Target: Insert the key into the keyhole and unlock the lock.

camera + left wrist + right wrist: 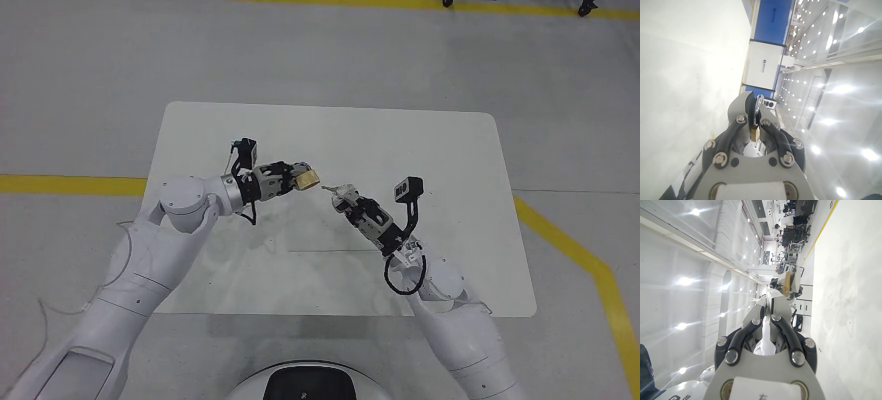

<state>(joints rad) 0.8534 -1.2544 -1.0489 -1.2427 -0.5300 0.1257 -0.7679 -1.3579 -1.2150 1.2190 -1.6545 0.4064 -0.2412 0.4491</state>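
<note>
Above the middle of the white table (pixel 450 160), my left gripper (pixel 298 178) is shut on a brass padlock (pixel 308 180). In the left wrist view the left gripper (pixel 755 110) clamps the padlock's silver shackle, and the brass body sticks out beyond the fingers. My right gripper (pixel 348 198) is shut on a small silver key (pixel 340 189), whose tip points at the padlock across a short gap. The right wrist view shows the key (pixel 769 311) pinched in the right gripper (pixel 768 306), with the padlock (pixel 787 284) farther off in the other gripper.
Both grippers hang over the table's middle with bare tabletop on all sides. Yellow floor lines (pixel 60 185) run past the table's left and right edges.
</note>
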